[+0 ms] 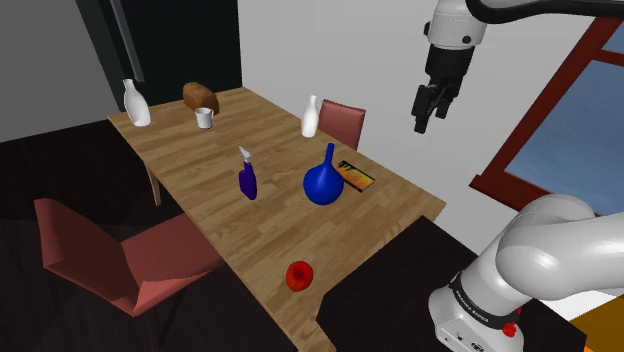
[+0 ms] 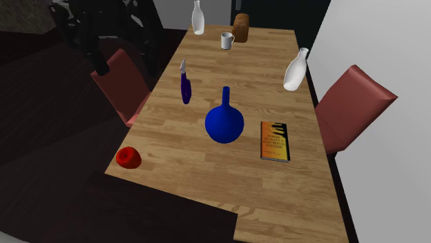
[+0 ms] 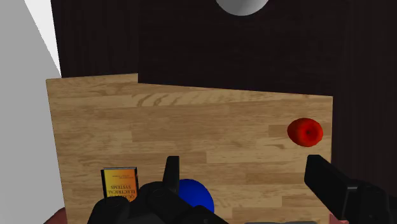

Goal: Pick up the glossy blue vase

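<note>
Fingers [image 3: 326, 183] spread, empty, high above the blue vase [image 1: 324, 182] centre-frame; pinching its round belly may squirt it sideways.

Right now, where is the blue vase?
In the shoulder view the blue vase stands upright between the purple spray bottle on its left and the orange book on its right.

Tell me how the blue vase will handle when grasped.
The blue vase has a round, smooth-looking bulb, so the fingers would probably slip there; its thin neck looks easier to clasp. Knocked over, it would likely roll across the table.
</note>
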Action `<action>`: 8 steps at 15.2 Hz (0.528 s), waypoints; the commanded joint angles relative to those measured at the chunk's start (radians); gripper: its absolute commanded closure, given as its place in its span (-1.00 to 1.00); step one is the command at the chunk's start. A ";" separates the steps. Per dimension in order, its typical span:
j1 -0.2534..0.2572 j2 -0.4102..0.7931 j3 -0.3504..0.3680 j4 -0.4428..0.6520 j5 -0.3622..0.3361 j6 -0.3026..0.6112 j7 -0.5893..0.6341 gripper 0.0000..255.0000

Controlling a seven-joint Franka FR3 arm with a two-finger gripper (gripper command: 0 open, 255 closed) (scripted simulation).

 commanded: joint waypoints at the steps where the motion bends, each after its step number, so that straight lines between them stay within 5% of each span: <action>1: 0.000 0.000 0.000 0.000 0.000 0.000 0.000 -1.00; 8: -0.019 0.224 -0.040 0.015 -0.003 0.209 -0.002 -1.00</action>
